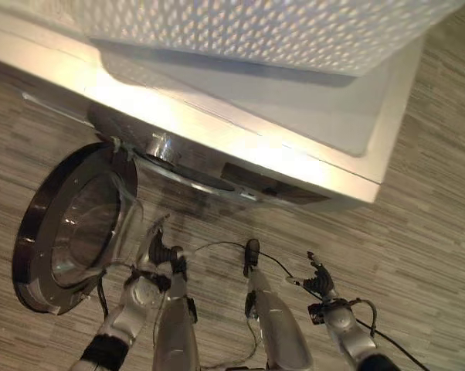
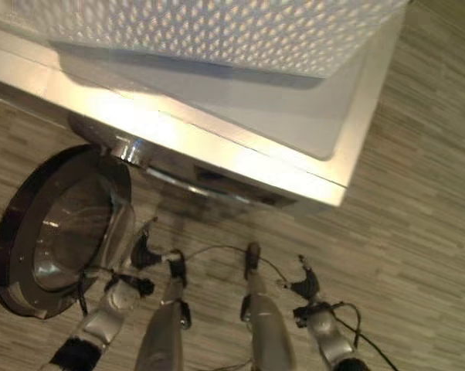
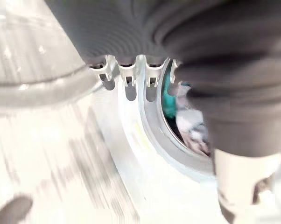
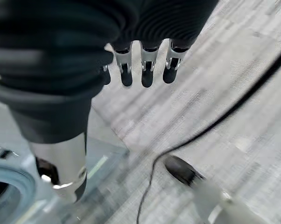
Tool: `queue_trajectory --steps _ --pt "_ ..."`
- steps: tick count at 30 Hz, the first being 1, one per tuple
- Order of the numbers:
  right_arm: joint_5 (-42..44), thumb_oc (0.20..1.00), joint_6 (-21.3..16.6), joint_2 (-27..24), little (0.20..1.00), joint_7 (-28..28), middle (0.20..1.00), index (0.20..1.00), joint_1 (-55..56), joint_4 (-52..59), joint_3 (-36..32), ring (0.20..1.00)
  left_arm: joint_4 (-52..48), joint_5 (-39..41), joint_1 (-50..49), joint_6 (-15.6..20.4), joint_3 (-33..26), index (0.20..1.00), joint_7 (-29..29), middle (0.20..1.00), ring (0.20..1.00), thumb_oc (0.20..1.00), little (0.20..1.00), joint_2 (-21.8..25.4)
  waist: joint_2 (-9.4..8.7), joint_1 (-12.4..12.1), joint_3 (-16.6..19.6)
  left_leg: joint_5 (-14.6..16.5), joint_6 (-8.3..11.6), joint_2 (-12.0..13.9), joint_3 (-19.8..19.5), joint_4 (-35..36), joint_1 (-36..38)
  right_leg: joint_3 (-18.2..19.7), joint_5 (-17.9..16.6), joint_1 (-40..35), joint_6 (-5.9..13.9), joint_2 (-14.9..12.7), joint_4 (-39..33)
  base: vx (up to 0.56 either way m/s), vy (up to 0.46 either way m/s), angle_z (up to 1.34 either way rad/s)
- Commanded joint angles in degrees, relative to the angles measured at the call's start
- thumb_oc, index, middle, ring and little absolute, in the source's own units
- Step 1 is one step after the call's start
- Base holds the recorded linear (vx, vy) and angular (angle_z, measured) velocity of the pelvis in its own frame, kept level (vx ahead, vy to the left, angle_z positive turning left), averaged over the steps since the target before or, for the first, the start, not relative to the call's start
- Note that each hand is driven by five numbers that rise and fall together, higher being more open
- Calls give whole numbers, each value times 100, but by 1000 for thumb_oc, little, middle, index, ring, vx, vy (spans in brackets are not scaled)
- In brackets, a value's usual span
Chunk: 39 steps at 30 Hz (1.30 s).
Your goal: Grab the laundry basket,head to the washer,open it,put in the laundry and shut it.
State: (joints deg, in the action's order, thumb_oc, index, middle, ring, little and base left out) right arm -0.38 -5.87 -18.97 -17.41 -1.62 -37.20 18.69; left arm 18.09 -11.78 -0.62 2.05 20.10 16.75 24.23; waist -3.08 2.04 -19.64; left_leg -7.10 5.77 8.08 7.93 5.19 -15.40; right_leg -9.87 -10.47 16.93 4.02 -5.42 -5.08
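White perforated laundry basket (image 1: 248,27) sits on top of the washer (image 1: 294,116), covering most of the lid at the far side of the head views. Washer is white w/ a dark control strip along its front edge; it stands on a grey wood-grain floor (image 1: 418,255). Round washer door (image 1: 70,228), dark rim w/ clear bowl-shaped glass, is swung wide open to robot's left. Left hand (image 1: 159,251) is just beside the door's inner edge, near the glass, fingers straight and relaxed, holding nothing; can't tell if it touches the door. Left wrist view shows those fingers (image 3: 130,86) extended in front of the drum opening (image 3: 152,126), w/ laundry (image 3: 189,126) inside — teal and pale pieces lying in the drum. Right hand (image 1: 319,280) hangs low over the floor, well apart from washer, fingers (image 4: 147,70) loosely extended, empty.
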Motion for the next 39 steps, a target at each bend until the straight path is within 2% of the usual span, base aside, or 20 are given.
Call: queue_trajectory --steps 1,8,11,13,14,16,19,22,23,24,25,27,29,30,32,34,36,37,38,39 --pt "-205 1000 15 -184 1000 52 1000 1000 60 -425 85 1000 325 388 594 458 39 1000 -349 1000 1000 1000 1000 75 48 67 270 -33 -22 243 -38 -19 -43 -26 832 -670 297 88 8 -72 -106 10" --pt "-331 1000 -31 -127 1000 108 1000 1000 -136 -1239 189 1000 157 692 20 558 -329 1000 -425 1000 1000 1000 1000 -8 223 -150 668 -351 91 386 -312 -19 236 -153 1162 -1218 88 351 8 -92 -84 11" --pt "-296 1000 7 -127 1000 87 1000 1000 -141 -1413 67 1000 163 713 64 531 -482 1000 -421 1000 1000 1000 1000 -35 233 -166 673 -382 102 393 -162 -309 199 -288 1281 -1408 14 309 8 -94 -27 15" --pt "-276 1000 34 -136 1000 85 1000 1000 -168 -1483 21 1000 140 754 98 512 -613 1000 -404 1000 1000 1000 1000 -24 211 -152 671 -262 84 416 -19 -710 118 -344 1279 -1443 -31 262 8 -49 40 50" --pt "-336 1000 101 -149 1000 163 1000 1000 -124 -1697 18 1000 42 598 29 444 -1020 1000 -255 1000 1000 1000 1000 65 113 -159 840 289 -6 480 -154 -1334 407 -251 1152 -1568 -18 118 8 58 115 21" --pt "-415 1000 128 -121 1000 226 1000 1000 -85 -1835 26 1000 119 252 27 295 -1214 1000 -13 1000 1000 1000 1000 90 105 -173 995 440 -27 547 -515 -1508 728 -137 1149 -1648 34 75 8 107 160 -12" --pt "-590 1000 224 -59 1000 389 1000 1000 18 -2096 35 1000 336 -29 83 142 -1604 1000 224 1000 1000 1000 1000 159 227 -116 1346 424 30 713 -708 -1025 1251 23 1125 -1617 169 57 8 132 208 -31" --pt "-669 1000 276 -24 1000 504 1000 1000 172 -2249 -103 1000 412 -197 269 89 -1859 1000 385 1000 1000 1000 1000 216 358 -9 1540 729 145 689 -464 -748 1495 54 1088 -1646 316 -142 8 74 276 -22" --pt "-680 1000 311 -19 1000 509 1000 1000 199 -2293 -130 1000 351 -152 342 78 -1966 1000 438 1000 1000 1000 1000 254 393 5 1553 821 160 632 -418 -750 1537 78 1027 -1629 361 -225 8 13 452 33" --pt "-761 1000 361 56 1000 539 1000 1000 195 -2476 -109 1000 183 -122 460 142 -2107 1000 512 1000 1000 1000 1000 324 423 -42 1526 1149 97 393 -458 -912 1548 138 854 -1604 491 -456 8 0 365 20" --pt "-762 1000 358 62 1000 538 1000 1000 187 -2482 -109 1000 183 -121 464 142 -2109 1000 511 1000 1000 1000 1000 329 410 -44 1525 1163 86 376 -456 -939 1532 144 851 -1598 501 -473 8 -17 359 -6" --pt "-842 1000 412 139 1000 612 1000 1000 168 -2614 -56 1000 113 31 713 227 -2168 1000 499 1000 1000 1000 1000 481 407 -50 1491 1369 -13 153 -387 -1012 1532 168 668 -1512 611 -704 8 -18 298 -28" --pt "-1020 1000 490 194 1000 640 1000 1000 61 -2739 48 1000 82 244 1053 307 -2160 1000 454 1000 1000 1000 1000 704 428 -74 1475 1444 -143 -109 -374 -907 1516 135 432 -1347 696 -935 8 -43 312 -22" --pt "-1021 1000 490 202 1000 640 1000 1000 50 -2745 45 1000 92 249 1069 310 -2157 1000 454 1000 1000 1000 1000 713 413 -78 1475 1439 -151 -124 -369 -903 1509 142 427 -1335 703 -949 8 -84 296 -32" --pt "-1062 1000 586 261 1000 731 1000 1000 -107 -2840 150 1000 210 795 1457 302 -2087 1000 152 1000 1000 1000 1000 1013 457 -138 1443 1414 -316 -355 -255 -781 1517 14 69 -1083 832 -1179 212 -112 290 -36" --pt "-981 1000 629 332 1000 713 1000 1000 -223 -2884 180 1000 370 1183 1711 265 -2045 1000 80 1000 1000 1000 1000 1099 534 -186 1388 1332 -406 -380 -207 -757 1471 -57 256 -976 791 -1183 606 -148 163 -40" --pt "-863 1000 627 412 1000 696 1000 1000 -284 -2848 251 1000 557 1809 1969 203 -1908 1000 -42 1000 1000 1000 1000 1034 589 -174 1355 1239 -509 -452 -272 -784 1377 116 686 -1096 635 -960 1324 -137 102 -25" --pt "-862 1000 627 414 1000 696 1000 1000 -288 -2848 249 1000 561 1811 1975 205 -1906 1000 -42 1000 1000 1000 1000 1036 583 -176 1362 1226 -511 -458 -270 -781 1362 121 683 -1076 634 -965 1330 -88 33 3" --pt "-807 1000 630 470 1000 744 1000 1000 -323 -2833 305 1000 648 2258 2067 140 -1885 1000 -167 1000 1000 1000 1000 1028 588 -272 1429 1224 -564 -497 -309 -829 1353 3 1125 -1376 532 -779 1630 -41 -18 18" --pt "-823 1000 625 499 1000 772 1000 1000 -344 -2838 341 1000 741 2301 2056 88 -1896 1000 -224 1000 1000 1000 1000 1079 550 -364 1510 1215 -555 -528 -306 -827 1347 -228 1225 -1653 509 -782 1489 -74 -60 23"
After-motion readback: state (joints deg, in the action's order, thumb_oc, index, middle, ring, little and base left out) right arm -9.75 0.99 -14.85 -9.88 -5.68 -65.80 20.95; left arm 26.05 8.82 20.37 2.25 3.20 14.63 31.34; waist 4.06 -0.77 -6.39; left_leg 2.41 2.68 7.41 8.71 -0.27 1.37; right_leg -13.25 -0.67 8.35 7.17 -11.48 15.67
